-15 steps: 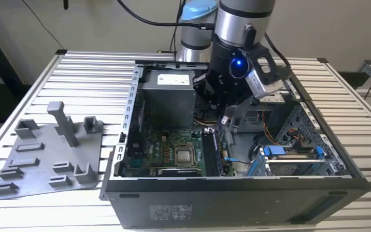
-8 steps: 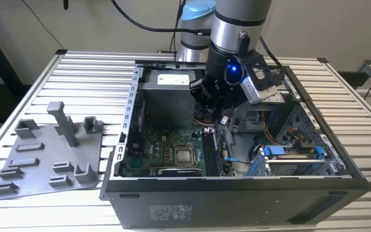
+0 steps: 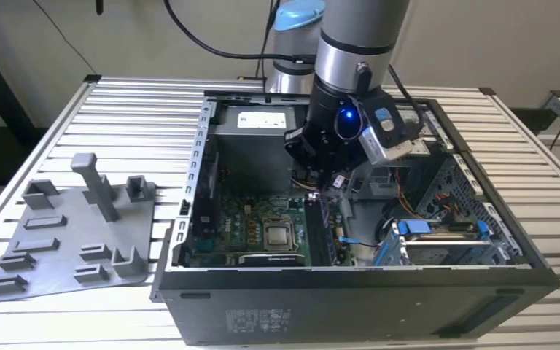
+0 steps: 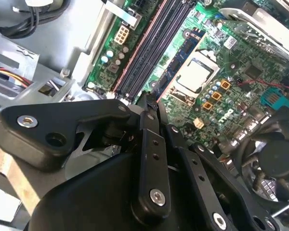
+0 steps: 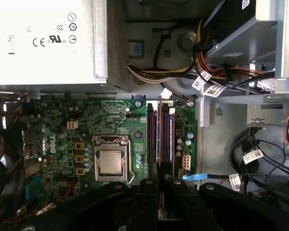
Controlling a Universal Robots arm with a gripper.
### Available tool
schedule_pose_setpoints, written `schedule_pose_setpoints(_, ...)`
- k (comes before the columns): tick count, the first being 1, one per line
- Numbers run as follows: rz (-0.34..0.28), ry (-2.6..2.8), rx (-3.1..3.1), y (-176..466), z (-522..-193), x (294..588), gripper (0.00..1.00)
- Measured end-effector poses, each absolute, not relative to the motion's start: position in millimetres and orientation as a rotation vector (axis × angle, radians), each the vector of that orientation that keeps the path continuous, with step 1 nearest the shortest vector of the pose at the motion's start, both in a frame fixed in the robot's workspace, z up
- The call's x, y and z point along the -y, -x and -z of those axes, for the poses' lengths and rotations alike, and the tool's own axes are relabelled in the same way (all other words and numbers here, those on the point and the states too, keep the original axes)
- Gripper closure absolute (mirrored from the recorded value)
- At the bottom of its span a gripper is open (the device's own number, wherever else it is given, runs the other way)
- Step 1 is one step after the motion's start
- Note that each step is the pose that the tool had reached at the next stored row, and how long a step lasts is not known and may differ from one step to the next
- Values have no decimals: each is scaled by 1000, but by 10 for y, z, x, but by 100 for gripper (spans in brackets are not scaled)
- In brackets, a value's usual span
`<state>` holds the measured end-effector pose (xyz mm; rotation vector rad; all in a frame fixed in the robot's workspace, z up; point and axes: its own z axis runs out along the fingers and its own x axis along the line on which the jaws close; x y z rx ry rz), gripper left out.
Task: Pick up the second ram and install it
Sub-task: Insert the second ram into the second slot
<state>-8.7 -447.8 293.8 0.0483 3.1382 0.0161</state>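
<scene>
My gripper (image 3: 325, 185) hangs inside the open computer case (image 3: 358, 292), a little above the motherboard's long dark memory slots (image 3: 323, 230). In both wrist views its black fingers (image 5: 151, 185) stand almost together, in line with the slots (image 5: 160, 132) (image 4: 149, 45). A thin blue board, the second ram (image 5: 159, 167), shows pinched between the fingertips; most of it sticks out past the fingers. The gripper (image 4: 150, 100) (image 5: 159, 169) is shut on it. On the exterior view's left, the grey tray (image 3: 76, 244) with upright pegs lies on the slatted table with no stick on it.
The processor (image 5: 109, 162) sits beside the slots. The power supply (image 5: 43, 43) and bundled cables (image 5: 202, 72) lie past the slots' far end. A drive cage (image 3: 445, 237) stands on the exterior view's right, and a black fan (image 4: 274, 161) near the board's edge.
</scene>
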Motion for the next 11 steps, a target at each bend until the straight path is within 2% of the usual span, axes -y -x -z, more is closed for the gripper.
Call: schedule_pose_setpoints(11, -17, -48, -3142, 96, -2852, 4477, 86)
